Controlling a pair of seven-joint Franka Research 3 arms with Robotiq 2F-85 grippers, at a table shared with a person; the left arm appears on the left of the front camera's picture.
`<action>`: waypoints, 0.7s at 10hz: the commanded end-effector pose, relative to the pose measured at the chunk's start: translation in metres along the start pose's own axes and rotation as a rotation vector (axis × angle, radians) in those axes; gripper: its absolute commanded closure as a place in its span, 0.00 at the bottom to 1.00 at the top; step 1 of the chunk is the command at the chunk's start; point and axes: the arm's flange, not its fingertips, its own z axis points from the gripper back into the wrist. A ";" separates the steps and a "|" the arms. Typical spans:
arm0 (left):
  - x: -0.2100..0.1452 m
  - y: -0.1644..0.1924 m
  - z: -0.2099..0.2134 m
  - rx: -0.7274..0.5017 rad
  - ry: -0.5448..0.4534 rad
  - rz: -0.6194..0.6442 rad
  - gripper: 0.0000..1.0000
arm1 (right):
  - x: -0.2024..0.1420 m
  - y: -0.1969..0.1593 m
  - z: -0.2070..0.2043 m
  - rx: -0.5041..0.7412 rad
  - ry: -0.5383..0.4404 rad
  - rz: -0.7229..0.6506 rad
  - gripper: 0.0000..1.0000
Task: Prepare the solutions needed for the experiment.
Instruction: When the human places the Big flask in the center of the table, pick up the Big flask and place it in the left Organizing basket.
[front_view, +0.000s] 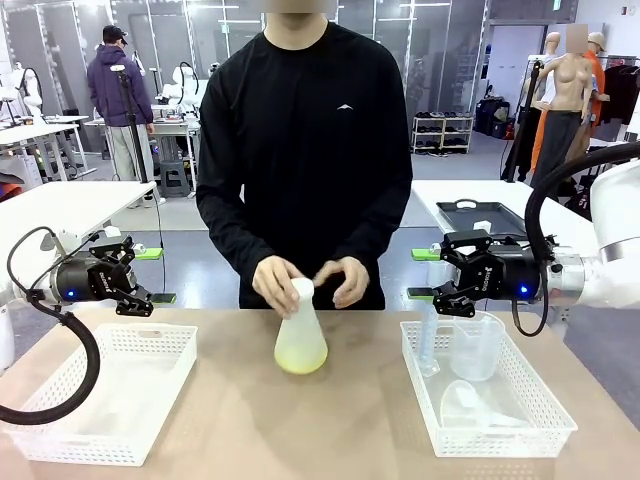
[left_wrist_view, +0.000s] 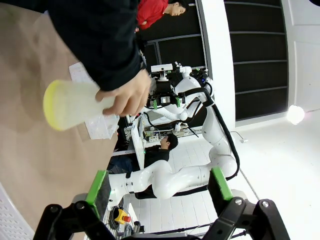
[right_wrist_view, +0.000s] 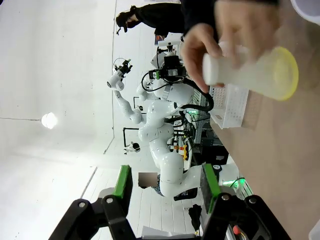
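- Flask (front_view: 300, 335): frosted, conical, at the middle of the desk (front_view: 330, 430), toward the far edge where the person stands.
- Solution (front_view: 300, 360): pale yellow-green, a shallow layer in the base of the flask.
- I cannot tell whether the flask base touches the desk or hangs just above it.
- One hand (front_view: 277, 283) of the person is wrapped round the flask neck. The other hand (front_view: 345, 281) is just beside the neck, fingers curled.
- Left gripper (front_view: 152, 276): above the far edge of the empty white basket (front_view: 60, 440) at the near left corner. Its jaws are spread wide with nothing between them.
- Right gripper (front_view: 422, 274): above the far edge of the right basket (front_view: 500, 440). Its jaws are apart and hold nothing.
- The right basket holds a clear beaker (front_view: 478, 345) and other clear labware.
- Both grippers point inward toward the flask, well apart from it.
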 end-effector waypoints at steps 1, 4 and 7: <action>0.000 -0.003 0.000 0.003 0.004 -0.006 0.00 | 0.000 0.001 -0.001 0.000 0.001 0.008 0.30; 0.000 -0.003 0.000 0.003 0.004 -0.006 0.00 | 0.000 0.001 -0.001 0.000 0.001 0.008 0.30; 0.000 -0.003 0.000 0.003 0.004 -0.006 0.00 | 0.000 0.001 -0.001 0.000 0.001 0.008 0.30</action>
